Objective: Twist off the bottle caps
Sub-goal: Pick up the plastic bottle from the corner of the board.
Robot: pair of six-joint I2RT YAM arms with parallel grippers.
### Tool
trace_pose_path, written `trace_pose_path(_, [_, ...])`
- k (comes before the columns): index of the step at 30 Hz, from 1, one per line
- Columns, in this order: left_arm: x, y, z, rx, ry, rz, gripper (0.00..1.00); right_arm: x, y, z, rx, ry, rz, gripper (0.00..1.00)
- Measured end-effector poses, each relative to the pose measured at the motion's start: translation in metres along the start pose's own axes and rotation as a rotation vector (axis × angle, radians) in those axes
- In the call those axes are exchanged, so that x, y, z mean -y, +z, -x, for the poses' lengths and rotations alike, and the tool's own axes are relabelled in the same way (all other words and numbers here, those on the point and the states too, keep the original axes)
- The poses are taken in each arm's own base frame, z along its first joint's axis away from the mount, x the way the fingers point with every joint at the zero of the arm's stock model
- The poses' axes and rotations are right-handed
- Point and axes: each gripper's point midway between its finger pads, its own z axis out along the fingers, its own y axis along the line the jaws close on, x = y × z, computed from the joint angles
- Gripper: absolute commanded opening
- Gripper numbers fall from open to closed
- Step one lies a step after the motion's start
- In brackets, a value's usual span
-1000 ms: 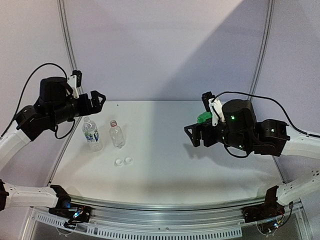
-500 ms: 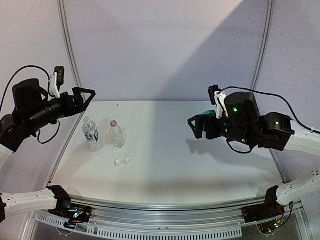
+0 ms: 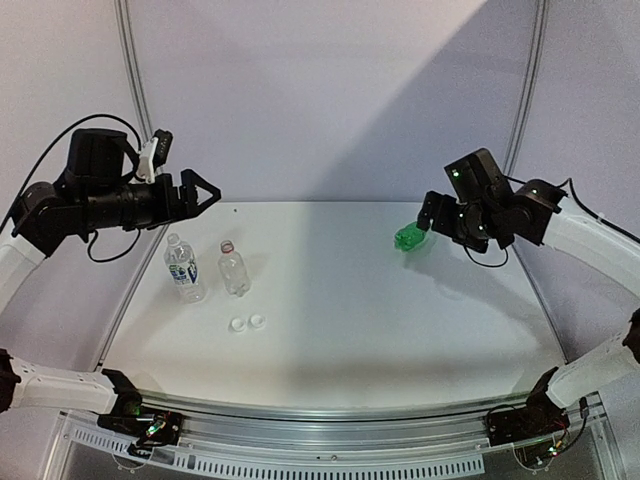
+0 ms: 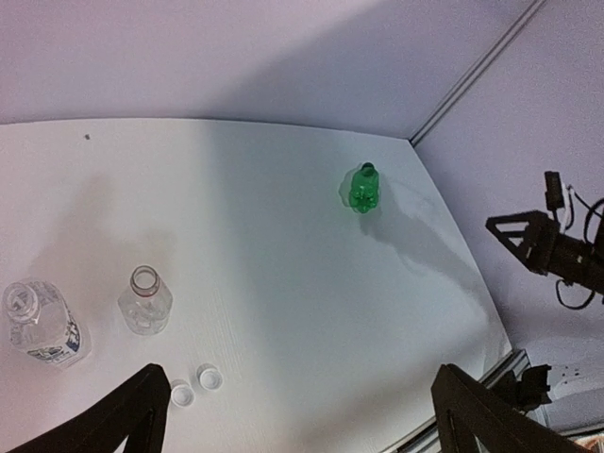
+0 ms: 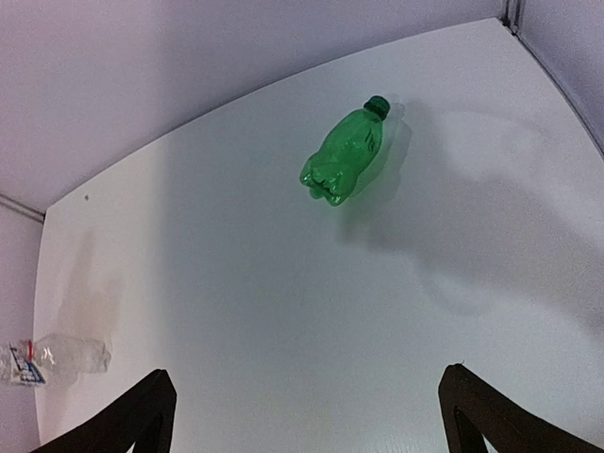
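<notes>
On white surface (image 3: pixel 330 300), far right: brace green bottle (image 5: pixel 344 151) low with empty, wide-open right hand (image 5: pixel 307 373); twist its cap (image 5: pixel 377 104) squarely with equally open, empty left hand (image 3: pixel 204 191).

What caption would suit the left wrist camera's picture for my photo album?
The labelled bottle and plain bottle stand open near two white caps; the green bottle beyond is capped.

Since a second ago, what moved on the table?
The right fingers drew away toward the back right, uncovering the green bottle. The left fingers swung left, then back. Both stayed open and empty. The two clear bottles and two white caps stayed put.
</notes>
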Motion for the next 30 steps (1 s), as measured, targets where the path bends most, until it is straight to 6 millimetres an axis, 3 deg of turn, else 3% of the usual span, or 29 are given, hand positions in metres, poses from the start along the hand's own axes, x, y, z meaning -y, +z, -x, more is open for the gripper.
trace_pose_path(9, [0.042,0.007,-0.005,-0.104,0.038,-0.054,0.99,0.018,0.056,0.032,-0.086,0.178,-0.149,0.99])
trace_pose_path(17, [0.081,0.023,-0.033,-0.215,0.098,-0.123,0.99,0.029,0.122,0.031,-0.187,0.264,-0.221,0.99])
trace_pose_path(23, [0.095,0.038,-0.055,-0.292,0.118,-0.155,0.99,0.021,0.175,0.024,-0.256,0.292,-0.211,0.99])
trace_pose_path(30, [0.102,0.055,-0.070,-0.345,0.123,-0.170,0.99,0.037,0.215,0.017,-0.306,0.364,-0.221,0.99])
